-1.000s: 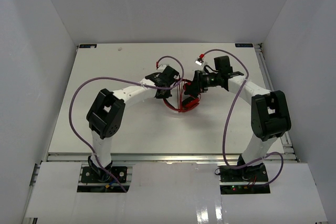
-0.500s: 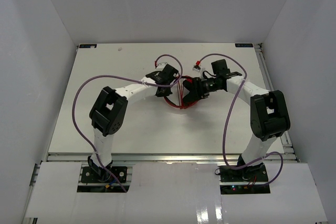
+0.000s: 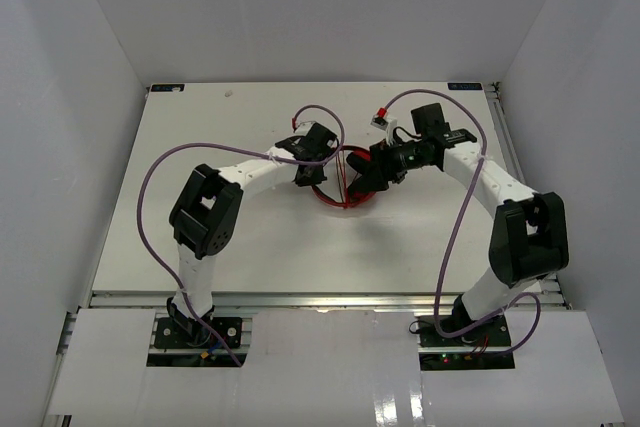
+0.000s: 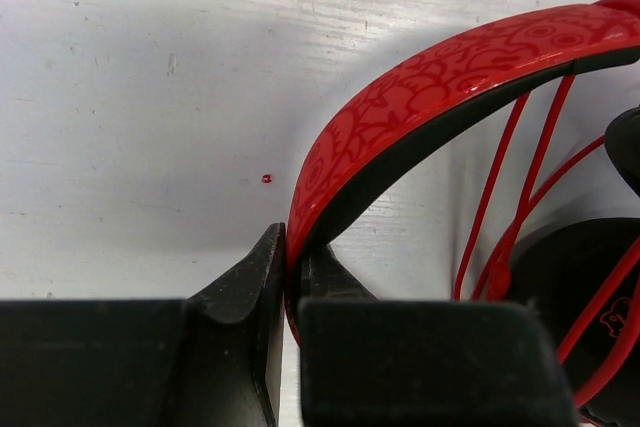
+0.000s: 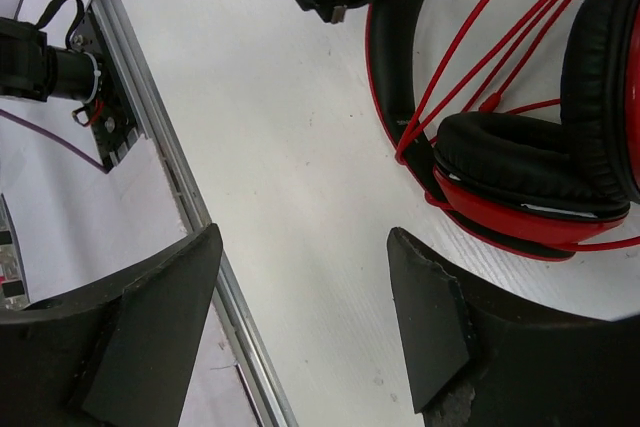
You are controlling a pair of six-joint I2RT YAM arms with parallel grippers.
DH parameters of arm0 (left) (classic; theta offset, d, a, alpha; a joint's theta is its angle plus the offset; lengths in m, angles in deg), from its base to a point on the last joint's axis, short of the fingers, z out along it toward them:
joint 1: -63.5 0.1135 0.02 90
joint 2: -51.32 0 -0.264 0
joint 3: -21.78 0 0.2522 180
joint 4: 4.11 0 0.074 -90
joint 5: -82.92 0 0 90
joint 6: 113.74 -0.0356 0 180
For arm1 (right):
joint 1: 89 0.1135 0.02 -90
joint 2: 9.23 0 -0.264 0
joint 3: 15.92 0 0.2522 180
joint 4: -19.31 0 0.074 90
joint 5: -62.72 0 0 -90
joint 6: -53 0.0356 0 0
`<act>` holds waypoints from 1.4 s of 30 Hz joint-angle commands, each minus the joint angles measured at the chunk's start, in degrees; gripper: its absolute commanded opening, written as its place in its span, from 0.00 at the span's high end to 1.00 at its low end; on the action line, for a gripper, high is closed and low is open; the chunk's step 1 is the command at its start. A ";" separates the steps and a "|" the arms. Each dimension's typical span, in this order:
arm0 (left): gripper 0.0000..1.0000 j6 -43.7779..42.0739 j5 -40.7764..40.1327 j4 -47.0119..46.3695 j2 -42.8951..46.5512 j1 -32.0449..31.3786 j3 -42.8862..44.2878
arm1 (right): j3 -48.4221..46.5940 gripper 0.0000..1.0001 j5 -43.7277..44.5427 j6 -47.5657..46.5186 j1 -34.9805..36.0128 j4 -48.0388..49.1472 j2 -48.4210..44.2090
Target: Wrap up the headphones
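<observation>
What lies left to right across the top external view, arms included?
In order: left arm's elbow, left gripper, right gripper, right arm's elbow. The headphones overlap both grippers, so they are left out.

headphones [image 4: 430,77]: glossy red patterned plastic | ear pads [image 5: 515,159]: matt black | table [image 4: 130,117]: matt white, grained

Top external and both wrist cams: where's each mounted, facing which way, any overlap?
Top external: above and behind the bases, looking down at the table; both arms show, meeting at the headphones.
Left wrist: on the left arm, facing along its fingers, shut on the headband.
Right wrist: on the right arm, looking past its open fingers at an ear pad.
Shared: all three see the headphones.
</observation>
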 commanded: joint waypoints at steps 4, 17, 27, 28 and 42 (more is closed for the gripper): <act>0.54 0.09 3.18 -1.09 3.18 0.84 -1.67 | -3.20 0.24 -4.71 -3.59 -2.81 -2.36 -7.56; 0.02 -5.78 9.03 -1.62 8.29 2.18 0.10 | 2.30 0.20 -9.90 -13.99 -13.38 -7.57 -16.99; 0.02 -15.93 22.55 -19.74 40.47 2.22 -24.88 | 14.55 0.09 18.82 -12.84 -14.32 -0.04 -31.87; 0.02 -17.25 24.59 -21.19 45.27 2.27 -29.23 | 16.05 0.08 20.96 -12.51 -14.38 1.23 -33.88; 0.02 -24.20 28.73 -18.45 71.32 2.44 -44.16 | 28.24 0.10 41.26 -1.31 -14.55 12.11 -50.72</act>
